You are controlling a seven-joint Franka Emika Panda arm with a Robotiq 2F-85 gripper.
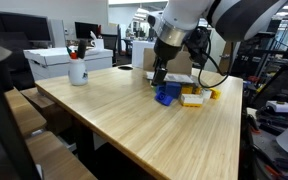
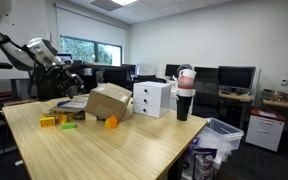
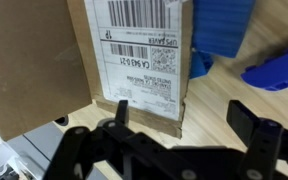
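— What's in the cup [image 1: 77, 71]?
— Pens, standing upright near the table [image 1: 134, 130] edge, well apart from the arm
— And the gripper [image 1: 161, 79]?
— Jaws spread wide, grasping nothing. It hangs near the blue block [image 1: 166, 96], which lies on the table just beside the box [image 3: 134, 60]; the box's contents are hidden

A brown cardboard box [image 3: 134, 60] sits tilted just ahead of the gripper [image 3: 182, 110], with a white shipping label on the side facing the gripper. Blue blocks [image 3: 222, 30] lie beside the box, ahead and to the right in the wrist view
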